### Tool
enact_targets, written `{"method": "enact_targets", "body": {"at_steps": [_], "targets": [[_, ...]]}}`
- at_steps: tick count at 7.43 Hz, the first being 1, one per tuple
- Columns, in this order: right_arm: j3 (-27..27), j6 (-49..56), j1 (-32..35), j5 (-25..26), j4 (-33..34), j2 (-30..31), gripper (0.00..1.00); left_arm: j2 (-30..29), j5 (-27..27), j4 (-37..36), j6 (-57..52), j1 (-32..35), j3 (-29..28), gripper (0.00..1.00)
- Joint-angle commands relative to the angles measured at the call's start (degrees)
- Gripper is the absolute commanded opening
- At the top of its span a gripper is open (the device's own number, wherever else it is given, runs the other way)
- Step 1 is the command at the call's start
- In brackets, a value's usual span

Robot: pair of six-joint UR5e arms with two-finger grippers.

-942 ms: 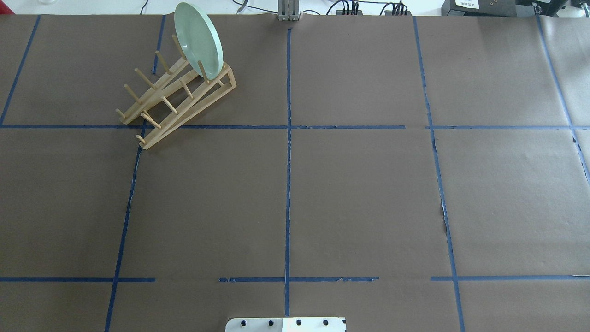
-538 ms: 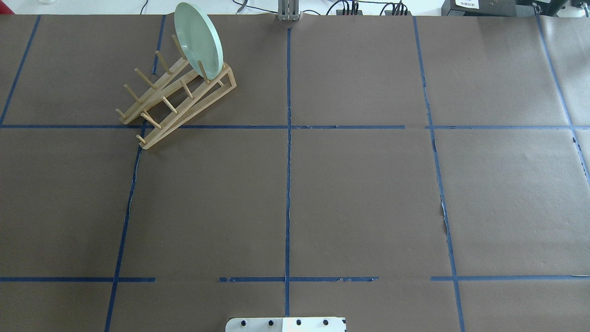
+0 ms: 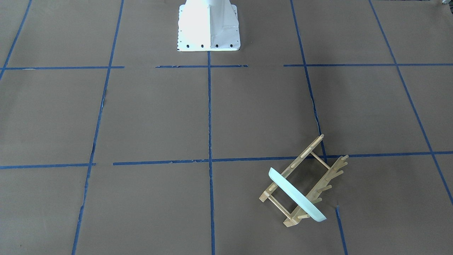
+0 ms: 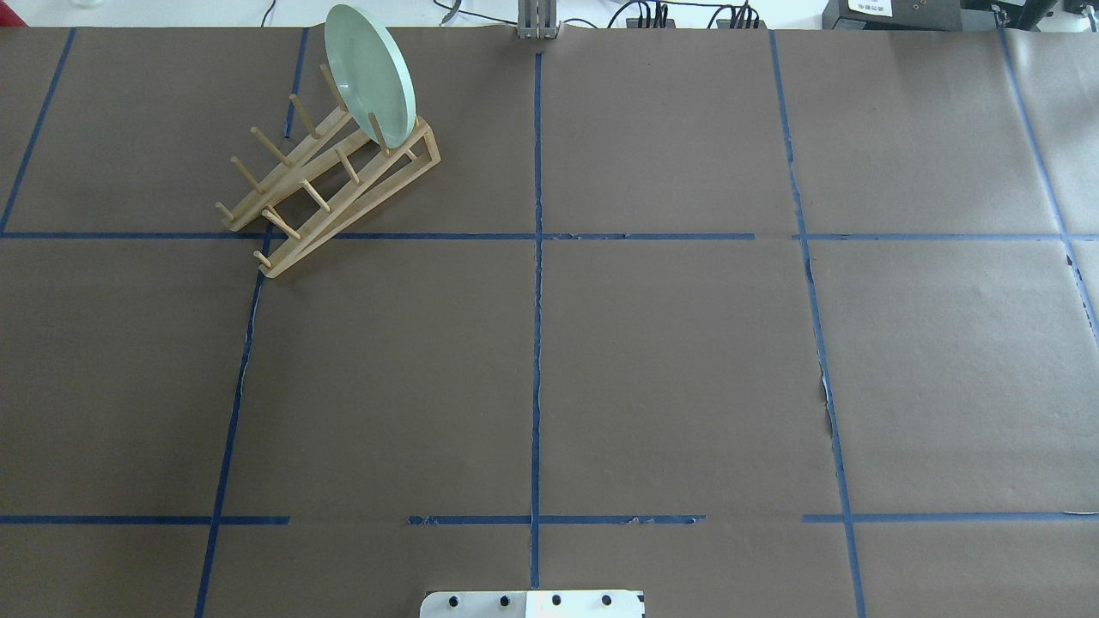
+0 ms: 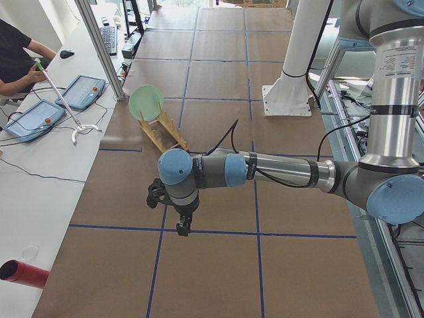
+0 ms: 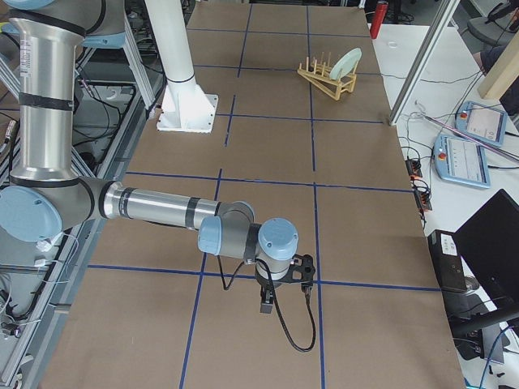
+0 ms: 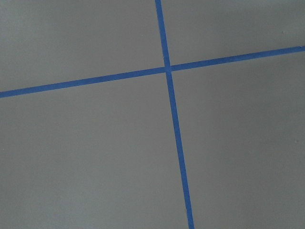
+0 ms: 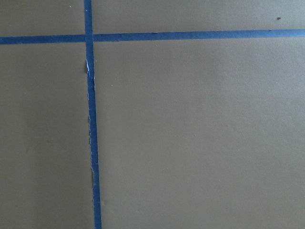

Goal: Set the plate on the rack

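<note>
One blue-taped brown table (image 4: pixel 670 369) bears rack (image 4: pixel 316 196), plate (image 4: pixel 369 73).

Pale mint-green plate (image 4: pixel 369 73), any ring pattern too faint to confirm; light wooden rack (image 4: pixel 296 249); brown tabletop (image 4: pixel 670 369) gridded with blue tape lines (image 4: pixel 537 343).

We can read no text in any view. A white label (image 4: pixel 869 7) on the black box (image 4: pixel 932 15) bears dark print too small to make out, and so does the lettering (image 5: pixel 396 63) on the left arm (image 5: pixel 278 171).
</note>
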State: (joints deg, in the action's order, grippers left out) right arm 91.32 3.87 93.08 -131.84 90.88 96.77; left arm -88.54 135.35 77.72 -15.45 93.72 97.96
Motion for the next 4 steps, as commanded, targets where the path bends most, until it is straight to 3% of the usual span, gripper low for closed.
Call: {"method": "enact_targets", "body": {"at_steps": [1, 4], "targets": [[0.0, 0.0, 0.0, 0.0, 0.0, 0.0, 1.00, 0.1, 0.0, 0.1, -0.1, 0.1, -0.8, 1.00], [0.0, 0.0, 0.0, 0.0, 0.0, 0.0, 1.00, -0.8, -0.6, -0.9, -0.1, -0.3, -1.3, 1.00]]}}
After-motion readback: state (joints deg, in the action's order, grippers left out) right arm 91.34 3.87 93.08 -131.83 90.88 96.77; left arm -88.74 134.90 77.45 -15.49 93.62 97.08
